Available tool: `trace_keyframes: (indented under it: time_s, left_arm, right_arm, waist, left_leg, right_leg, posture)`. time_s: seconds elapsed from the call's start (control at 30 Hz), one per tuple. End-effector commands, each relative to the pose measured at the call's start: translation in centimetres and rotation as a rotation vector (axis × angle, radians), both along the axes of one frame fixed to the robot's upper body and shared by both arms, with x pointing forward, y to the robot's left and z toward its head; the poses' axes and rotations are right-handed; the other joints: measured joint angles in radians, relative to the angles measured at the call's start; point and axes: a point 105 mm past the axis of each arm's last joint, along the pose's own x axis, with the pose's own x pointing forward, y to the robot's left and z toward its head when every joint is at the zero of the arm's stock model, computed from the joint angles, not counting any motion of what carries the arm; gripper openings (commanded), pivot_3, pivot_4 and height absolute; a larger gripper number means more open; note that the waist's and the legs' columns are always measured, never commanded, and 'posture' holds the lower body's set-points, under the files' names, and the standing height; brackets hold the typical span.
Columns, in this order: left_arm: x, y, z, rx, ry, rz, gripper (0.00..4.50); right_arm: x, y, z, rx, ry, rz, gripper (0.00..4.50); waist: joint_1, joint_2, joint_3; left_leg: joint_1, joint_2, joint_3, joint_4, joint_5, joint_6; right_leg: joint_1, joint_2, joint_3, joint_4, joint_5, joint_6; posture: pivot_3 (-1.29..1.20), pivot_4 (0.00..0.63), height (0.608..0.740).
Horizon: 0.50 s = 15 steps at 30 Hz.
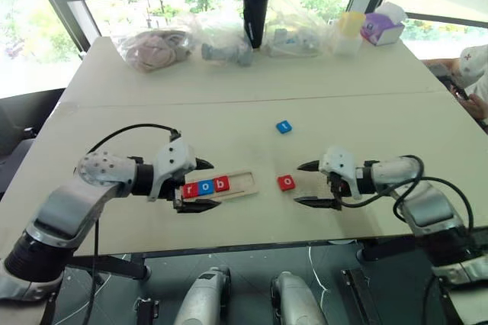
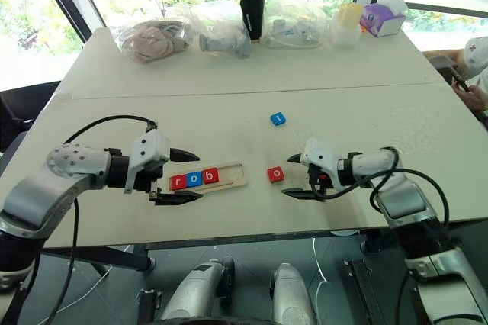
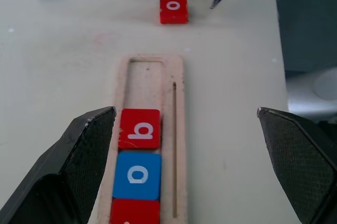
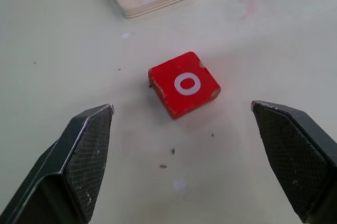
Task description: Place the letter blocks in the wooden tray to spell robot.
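Observation:
The wooden tray [image 1: 242,185] lies near the table's front edge and holds three letter blocks: a red r [image 1: 191,188], a blue o [image 1: 206,186] and a red b [image 1: 221,183]. Its right part is empty. My left gripper [image 1: 216,184] is open, with one finger on each side of the tray's filled end. A red o block [image 1: 286,182] lies flat on the table just right of the tray. Facing it from the right, my right gripper [image 1: 297,183] is open with nothing between its fingers. A blue t block [image 1: 284,127] sits farther back.
Along the table's far edge stand plastic bags [image 1: 156,46], a black tumbler [image 1: 255,12], a yellow cup [image 1: 349,29] and a purple tissue box [image 1: 381,27]. A person [image 1: 469,73] is at the right edge. The table's front edge [image 1: 252,247] runs close below both grippers.

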Motion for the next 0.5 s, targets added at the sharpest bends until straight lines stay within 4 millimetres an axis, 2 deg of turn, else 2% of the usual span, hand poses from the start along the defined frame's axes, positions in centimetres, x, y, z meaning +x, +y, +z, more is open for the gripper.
trace_keyframes:
  time_s: [0.03, 0.17, 0.2, 0.3, 0.4, 0.43, 0.5]
  left_arm:
    - [-1.3, 0.2, 1.0, 0.015, -0.012, -0.037, 4.5]
    - [-1.6, 0.5, 1.2, 0.021, -0.017, -0.019, 4.5]
    - [-1.6, 0.5, 1.2, 0.02, -0.02, -0.009, 4.5]
    - [-1.6, 0.5, 1.0, 0.012, -0.022, 0.014, 4.5]
    - [-1.6, 0.6, 0.9, 0.009, -0.019, 0.025, 4.5]
    - [-1.6, 0.8, 0.9, 0.01, -0.019, 0.032, 4.5]
    - [-1.4, 1.1, 0.9, 0.013, -0.016, 0.045, 4.5]
  right_arm:
    - [0.9, 0.1, 0.3, -0.014, -0.032, 0.051, 4.35]
    - [1.5, 0.1, 0.0, -0.021, -0.016, 0.07, 4.35]
    - [1.4, 0.1, -0.2, -0.021, 0.005, 0.081, 4.13]
    - [0.9, 0.4, -0.9, -0.003, 0.091, 0.121, 3.0]
    - [1.1, 0.6, -0.9, 0.018, 0.092, 0.112, 1.36]
    - [1.2, 0.8, -0.5, 0.029, 0.082, 0.106, 1.1]
    - [1.4, 1.1, 0.3, 0.056, 0.072, 0.1, 1.11]
  waist:
    - [0.001, 0.0, 0.0]
    - [0.008, 0.0, 0.0]
    - [0.008, 0.0, 0.0]
    - [0.004, 0.0, 0.0]
    - [0.003, 0.0, 0.0]
    - [0.003, 0.0, 0.0]
    - [0.002, 0.0, 0.0]
  left_leg:
    - [0.0, 0.0, 0.0, 0.0, 0.0, 0.0]
    - [0.0, 0.0, -0.001, 0.001, -0.001, -0.002]
    - [0.0, 0.0, -0.001, 0.001, -0.001, -0.002]
    - [0.0, 0.0, -0.001, 0.001, -0.001, -0.002]
    - [0.001, 0.0, -0.001, 0.001, -0.001, -0.002]
    - [0.001, 0.0, -0.001, 0.001, -0.001, -0.002]
    - [0.001, 0.0, -0.001, 0.001, -0.001, -0.002]
  right_leg:
    - [0.0, 0.0, 0.0, 0.0, 0.0, 0.0]
    - [0.0, 0.0, 0.0, 0.001, 0.0, 0.0]
    - [0.001, 0.0, 0.0, 0.001, 0.0, 0.0]
    - [0.0, 0.0, 0.0, 0.001, 0.0, 0.0]
    - [0.0, 0.0, 0.0, 0.002, 0.0, 0.0]
    - [0.0, 0.0, 0.0, 0.002, 0.0, 0.0]
    - [0.0, 0.0, 0.0, 0.002, 0.0, 0.0]
  posture:
    - [0.0, 0.15, 0.74]
    - [0.0, 0.15, 0.74]
    - [0.0, 0.15, 0.74]
    - [0.0, 0.15, 0.74]
    - [0.0, 0.15, 0.74]
    - [0.0, 0.15, 0.74]
    - [0.0, 0.15, 0.74]
